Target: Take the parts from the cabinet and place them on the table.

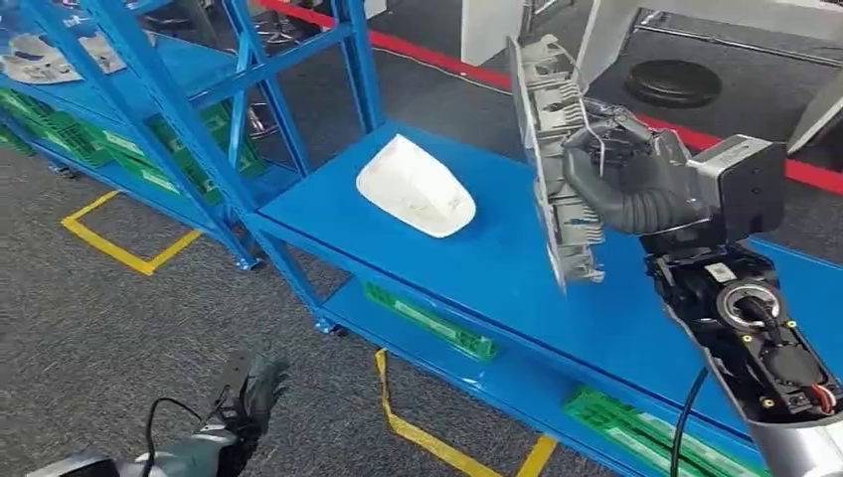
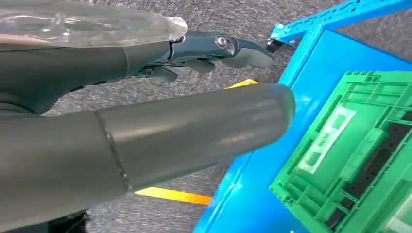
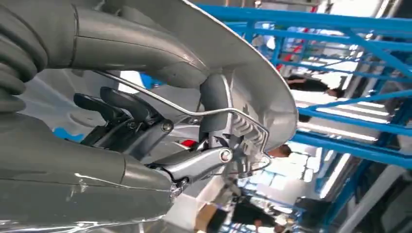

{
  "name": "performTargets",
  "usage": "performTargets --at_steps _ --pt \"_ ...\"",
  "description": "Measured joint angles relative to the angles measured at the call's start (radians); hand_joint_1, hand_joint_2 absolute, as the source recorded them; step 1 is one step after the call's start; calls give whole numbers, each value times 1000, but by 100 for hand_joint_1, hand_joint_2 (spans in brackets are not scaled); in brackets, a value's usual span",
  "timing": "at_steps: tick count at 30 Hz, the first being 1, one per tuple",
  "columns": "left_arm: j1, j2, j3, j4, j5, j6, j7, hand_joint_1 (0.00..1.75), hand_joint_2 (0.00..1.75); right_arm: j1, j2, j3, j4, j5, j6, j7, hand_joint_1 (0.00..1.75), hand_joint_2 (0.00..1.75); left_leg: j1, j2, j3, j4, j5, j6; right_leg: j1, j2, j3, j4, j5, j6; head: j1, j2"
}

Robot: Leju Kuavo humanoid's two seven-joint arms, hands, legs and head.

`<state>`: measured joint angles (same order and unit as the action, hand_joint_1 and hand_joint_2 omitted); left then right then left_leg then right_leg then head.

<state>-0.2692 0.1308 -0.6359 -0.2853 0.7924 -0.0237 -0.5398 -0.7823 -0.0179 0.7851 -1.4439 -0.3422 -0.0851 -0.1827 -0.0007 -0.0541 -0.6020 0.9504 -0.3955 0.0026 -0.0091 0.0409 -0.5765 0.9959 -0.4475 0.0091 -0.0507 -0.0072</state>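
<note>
My right hand [image 1: 621, 169] grips a grey ribbed metal part [image 1: 555, 164] and holds it on edge above the blue table top [image 1: 517, 268]. In the right wrist view the same grey part [image 3: 252, 82] curves over my right hand [image 3: 145, 131], whose fingers wrap its wire clip. A white curved shell part [image 1: 416, 187] lies on the table, left of the held part. My left hand [image 1: 249, 397] hangs low over the carpet, holding nothing; in the left wrist view the left hand [image 2: 145, 111] has its fingers stretched out straight.
The blue cabinet rack [image 1: 169, 89] stands at the left with green crates [image 1: 189, 149] on its shelves. More green crates [image 1: 427, 323] sit on the shelf under the table, one crate [image 2: 350, 150] close to my left hand. Yellow floor tape [image 1: 119, 243] marks the carpet.
</note>
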Motion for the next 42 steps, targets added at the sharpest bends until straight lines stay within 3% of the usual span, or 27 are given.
performTargets --at_steps 3,4,5,7,9,10,11,12,14,15,19,20,21,23,25,26,28,29,30,31,34,35,37,39,40,41,42 --pt "2 0 0 0 1 0 -5 0 0 -2 -3 0 -6 1 0 1 175 175 9 -12 -14 6 7 -14 7 -6 1 -8 4 -9 -2 0" --pt "2 2 0 0 3 0 -8 0 0 -2 -3 0 -6 1 0 1 175 175 8 -18 -13 3 10 -21 5 -10 3 -11 7 -17 0 0" --pt "3 2 0 0 3 -2 -8 0 0 -2 -3 0 -7 2 0 1 175 175 8 -1 -20 23 -6 -26 -2 -19 12 -22 12 -25 -1 0" --pt "-2 2 0 0 5 -3 -9 0 0 -4 -3 0 -10 5 2 1 175 175 8 38 -79 141 -66 -38 -3 -29 15 -26 14 -32 -21 0" --pt "-1 0 0 0 5 -3 -8 0 0 -2 -3 0 -10 9 4 1 175 175 11 47 -163 301 -124 -43 -1 -40 14 -26 12 -33 -22 0" --pt "0 -1 0 0 5 -3 -6 0 0 0 -3 0 -10 11 5 1 175 175 11 48 -184 333 -125 -43 0 -46 15 -26 12 -34 -24 0" --pt "0 -2 0 0 5 -3 -4 0 0 1 -3 1 -10 12 5 2 175 175 10 48 -176 309 -101 -40 0 -51 15 -26 11 -33 -26 0" --pt "0 -2 0 0 5 -3 -4 0 0 1 -3 1 -10 14 6 3 175 175 10 48 -144 242 -61 -36 1 -55 16 -26 11 -33 -27 0" --pt "-4 -2 0 0 5 -3 3 0 0 -2 -3 1 -11 18 8 3 175 175 4 67 -47 56 17 -20 1 -62 19 -26 9 -31 -30 0" --pt "-9 -1 0 0 5 -3 8 0 0 -3 -3 1 -11 19 9 3 175 175 -6 92 -17 0 17 -13 7 -64 18 -26 5 -26 -33 0" --pt "-15 -2 0 0 14 0 15 0 0 -1 -3 4 -11 22 12 9 175 175 -12 70 -16 -10 20 0 8 -85 26 -33 -1 -7 -29 0" --pt "-14 -3 0 0 14 0 15 0 0 0 -3 4 -11 23 12 10 175 175 0 67 -8 -19 24 6 7 -76 15 -21 -12 -1 -26 0" --pt "-16 -5 0 0 14 3 16 0 0 0 -3 4 -11 24 12 10 175 175 -1 62 -6 -21 23 8 6 -60 4 13 -38 0 -21 0" --pt "-17 -6 0 0 14 5 16 0 0 0 -3 5 -11 26 12 11 175 175 -2 52 -4 -21 22 14 6 -47 -72 186 -120 2 -11 0" --pt "-16 -7 0 0 14 6 16 0 0 4 -6 5 -11 32 7 13 175 175 -2 39 -4 -20 20 16 6 -44 -136 311 -153 5 -9 0" --pt "-16 -8 0 0 17 8 16 0 0 8 -7 6 -10 38 2 14 175 175 -2 30 -2 -19 20 16 5 -44 -136 301 -131 5 -9 0" --pt "-15 -8 0 0 22 8 16 0 0 11 -7 6 -10 59 -11 13 175 175 -2 16 1 -17 18 15 4 -42 -88 188 -58 2 -5 0" --pt "-15 -10 0 0 26 8 16 0 0 13 -8 6 -10 75 -23 13 175 175 -2 6 4 -13 15 10 2 -31 -33 65 6 -2 -5 0" --pt "-14 -11 0 0 26 8 16 0 0 17 -8 7 -10 89 -32 10 175 175 0 1 2 -12 13 8 0 -5 -9 5 15 -8 -3 0" --pt "-14 -11 0 0 26 8 16 0 0 22 -9 7 -11 103 -40 6 175 175 -7 -7 -4 -4 12 4 -1 -2 12 -18 10 -7 -4 0" --pt "-4 -8 0 0 19 8 16 0 0 46 -13 7 -16 135 -53 4 175 175 1 -18 -10 -9 21 -9 5 -10 14 -21 7 -14 -3 0" --pt "1 -1 0 0 17 8 16 0 0 58 -14 6 -25 147 -58 8 175 175 -5 -24 -10 -5 18 -14 -5 -18 20 -32 12 -21 -2 0" --pt "4 1 0 0 21 6 14 0 0 77 -20 3 -45 163 -66 24 175 175 -2 22 -42 67 -33 -24 -6 -26 26 -35 14 -28 -17 0" --pt "7 2 0 0 27 4 11 0 0 108 -42 -8 -71 181 -70 42 175 175 4 41 -128 239 -107 -34 -4 -39 26 -35 14 -29 -24 0" --pt "13 2 0 0 29 3 9 0 0 126 -56 -17 -86 187 -71 49 175 175 7 45 -168 315 -128 -37 -3 -46 25 -35 13 -29 -25 0" --pt "19 4 0 0 32 2 8 0 0 144 -72 -25 -102 190 -71 57 175 175 10 46 -179 332 -122 -38 -3 -51 26 -35 12 -30 -28 0" --pt "25 6 0 0 34 -1 6 0 0 158 -85 -32 -120 192 -70 66 175 175 13 48 -164 298 -95 -39 -4 -55 26 -35 12 -29 -29 0"
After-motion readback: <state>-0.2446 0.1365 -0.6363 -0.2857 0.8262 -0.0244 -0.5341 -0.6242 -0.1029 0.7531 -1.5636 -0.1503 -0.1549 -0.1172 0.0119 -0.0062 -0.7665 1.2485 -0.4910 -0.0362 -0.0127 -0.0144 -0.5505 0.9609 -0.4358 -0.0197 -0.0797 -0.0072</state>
